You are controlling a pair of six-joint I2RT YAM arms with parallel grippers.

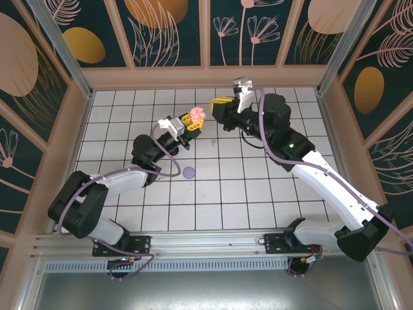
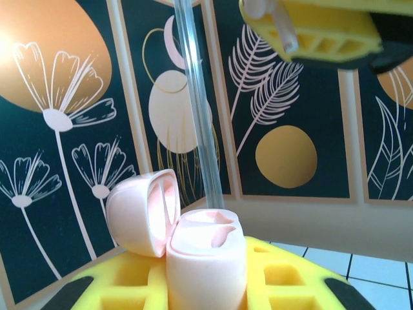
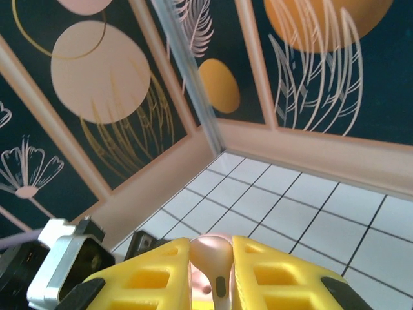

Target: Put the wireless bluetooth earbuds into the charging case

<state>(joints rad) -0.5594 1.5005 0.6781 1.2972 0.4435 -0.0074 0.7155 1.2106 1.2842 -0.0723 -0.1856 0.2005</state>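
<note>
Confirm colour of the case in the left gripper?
Pale pink case, lid open. Left wrist view shows it best.

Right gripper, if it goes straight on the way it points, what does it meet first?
Probably the open pink charging case held by the left gripper, just ahead of the right gripper and its pink earbud; depth is unclear, it might pass beside.

Light is bright and even, falling from above. In the top view the white tiled floor point(image 1: 258, 187) is well lit, with only soft, faint shadows under the arms. In the left wrist view glare washes out the orange disc point(image 2: 39, 58) at the left edge. The pink case point(image 2: 205, 258) is fairly sharp, the left fingers point(image 2: 284, 284) soft. In the right wrist view the pink earbud point(image 3: 213, 258) and right fingers point(image 3: 248, 258) blur, while the wall panels point(image 3: 310, 64) stay clearer.
</note>
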